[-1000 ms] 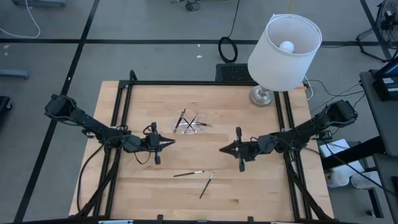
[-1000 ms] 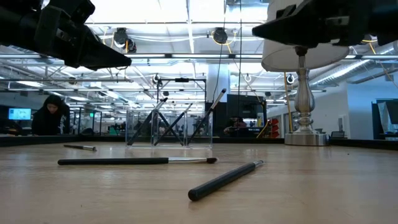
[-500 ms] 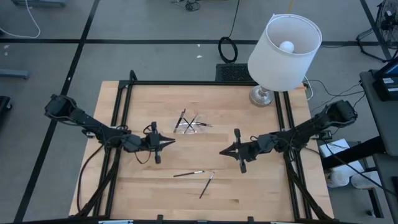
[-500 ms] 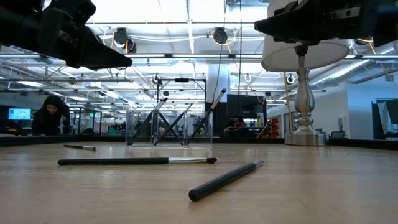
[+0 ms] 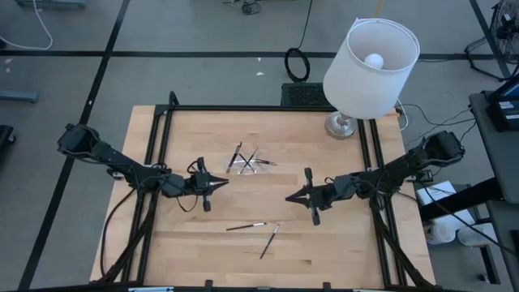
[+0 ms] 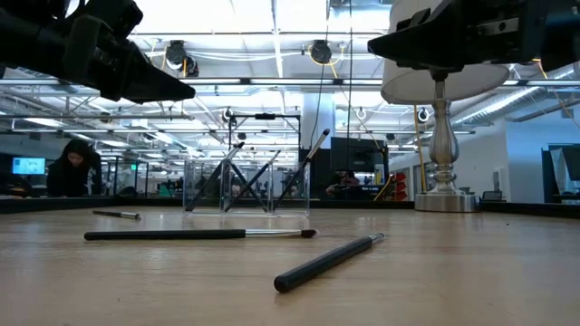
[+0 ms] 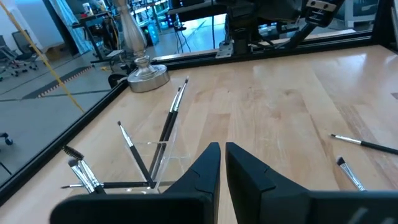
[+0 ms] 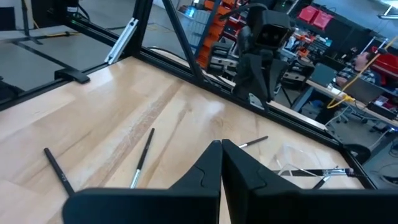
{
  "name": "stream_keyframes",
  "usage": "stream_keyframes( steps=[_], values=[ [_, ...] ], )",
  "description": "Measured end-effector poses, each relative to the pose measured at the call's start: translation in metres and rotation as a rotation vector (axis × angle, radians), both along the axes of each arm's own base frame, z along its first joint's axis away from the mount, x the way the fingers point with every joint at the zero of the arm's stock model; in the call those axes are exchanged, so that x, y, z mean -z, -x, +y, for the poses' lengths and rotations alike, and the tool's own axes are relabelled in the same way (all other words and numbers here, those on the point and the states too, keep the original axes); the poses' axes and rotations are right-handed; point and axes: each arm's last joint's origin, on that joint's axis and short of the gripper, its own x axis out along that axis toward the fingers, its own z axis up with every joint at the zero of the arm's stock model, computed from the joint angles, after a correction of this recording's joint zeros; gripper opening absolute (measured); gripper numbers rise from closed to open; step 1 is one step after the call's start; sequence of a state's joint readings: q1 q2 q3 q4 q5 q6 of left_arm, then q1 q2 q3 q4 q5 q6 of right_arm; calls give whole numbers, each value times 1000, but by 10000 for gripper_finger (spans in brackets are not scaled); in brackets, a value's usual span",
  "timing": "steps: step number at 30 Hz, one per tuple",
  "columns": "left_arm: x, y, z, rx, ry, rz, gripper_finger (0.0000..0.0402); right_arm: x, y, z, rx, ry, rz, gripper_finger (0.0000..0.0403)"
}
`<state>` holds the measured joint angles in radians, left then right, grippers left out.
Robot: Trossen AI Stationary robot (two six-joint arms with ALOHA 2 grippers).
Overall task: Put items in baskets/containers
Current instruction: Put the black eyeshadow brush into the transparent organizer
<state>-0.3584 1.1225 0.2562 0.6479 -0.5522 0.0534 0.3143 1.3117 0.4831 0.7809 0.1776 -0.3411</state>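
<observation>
A clear container stands at the table's middle toward the far side, holding several dark brushes that lean against its walls. Two dark brushes lie flat nearer the near edge: a long one and a slanted one. A third, small brush lies toward the left. My left gripper hovers shut, left of the container. My right gripper hovers shut to the right, above the table.
A white-shaded lamp stands on its metal base at the far right corner. A black frame rail runs around the table. Bare wood lies along the near edge, on both sides of the loose brushes.
</observation>
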Motion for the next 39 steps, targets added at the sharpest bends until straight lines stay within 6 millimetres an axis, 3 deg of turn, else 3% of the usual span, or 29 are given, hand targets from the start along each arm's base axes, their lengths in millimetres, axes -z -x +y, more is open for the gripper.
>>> stream_keyframes(
  steps=[25,33,39],
  values=[
    [0,0,0,-1,3,-1,35,-2,0,1,-22,-77,-8,0],
    [0,0,0,-4,-28,4,35,-12,-3,3,-68,-132,-57,0],
    [-1,0,1,-48,-23,-7,35,-23,-15,14,-77,-185,27,0]
  ],
)
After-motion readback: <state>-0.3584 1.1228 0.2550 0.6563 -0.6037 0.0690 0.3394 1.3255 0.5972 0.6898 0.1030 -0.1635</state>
